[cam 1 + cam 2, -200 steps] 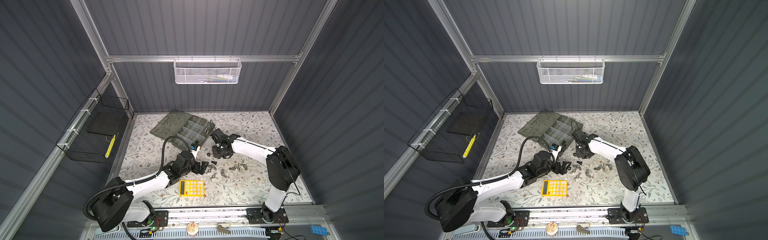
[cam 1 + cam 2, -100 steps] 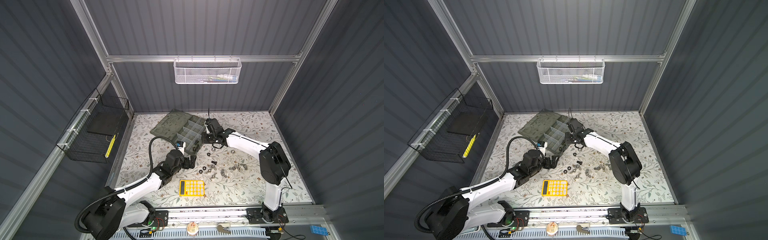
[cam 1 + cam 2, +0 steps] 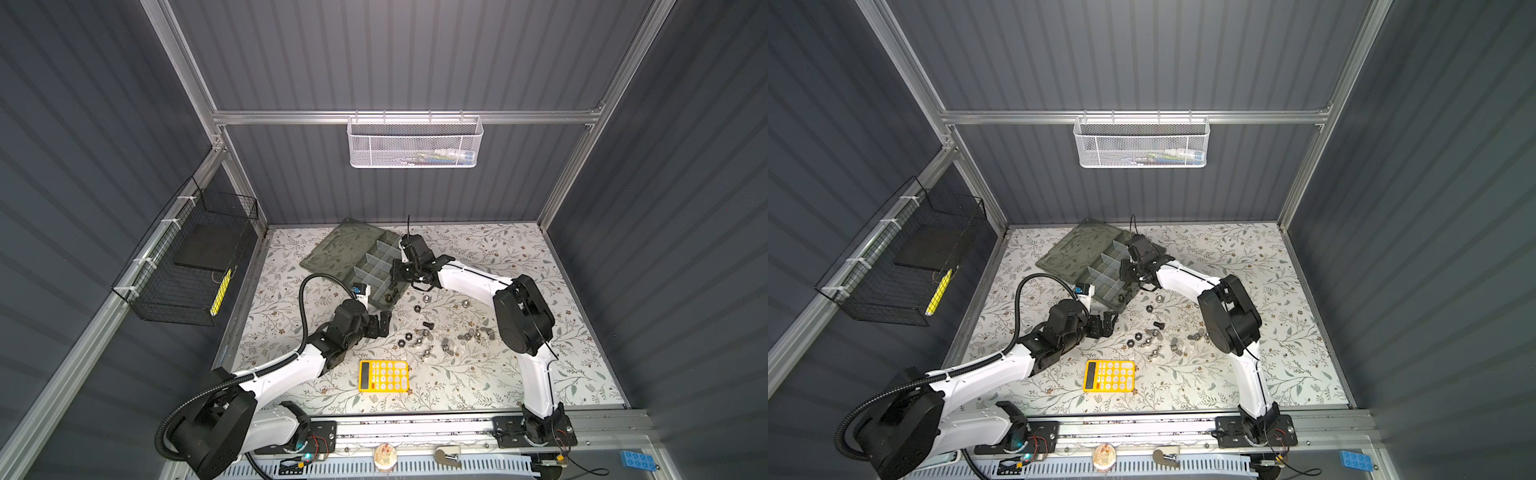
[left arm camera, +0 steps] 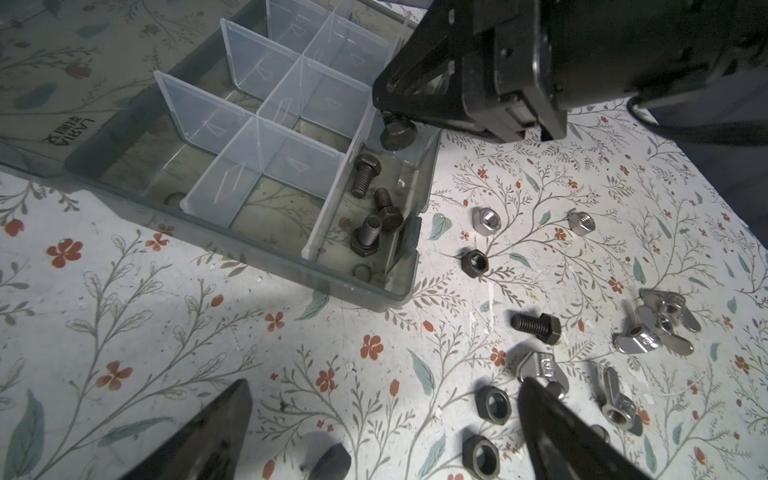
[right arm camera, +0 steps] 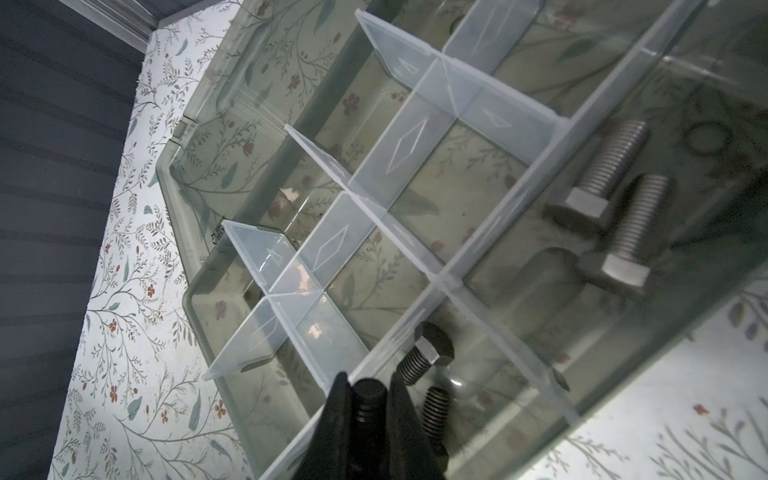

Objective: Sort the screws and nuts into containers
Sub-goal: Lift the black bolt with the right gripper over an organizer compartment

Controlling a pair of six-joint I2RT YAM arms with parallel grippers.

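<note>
One screw (image 5: 368, 402), clamped in right claw (image 5: 368, 384) (over organiser box (image 4: 232, 240))

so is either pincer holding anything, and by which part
The right pincer grips a black hex bolt by its threaded shank, head pointing down. The left pincer is open and empty.

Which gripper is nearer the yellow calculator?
Left. The left gripper hovers just beyond the calculator; the right gripper is farther back, over the organiser box, holding a screw.

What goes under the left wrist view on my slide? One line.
Right end effector holds a dark screw head-down over the organiser box, next to a compartment with three screws.
</note>
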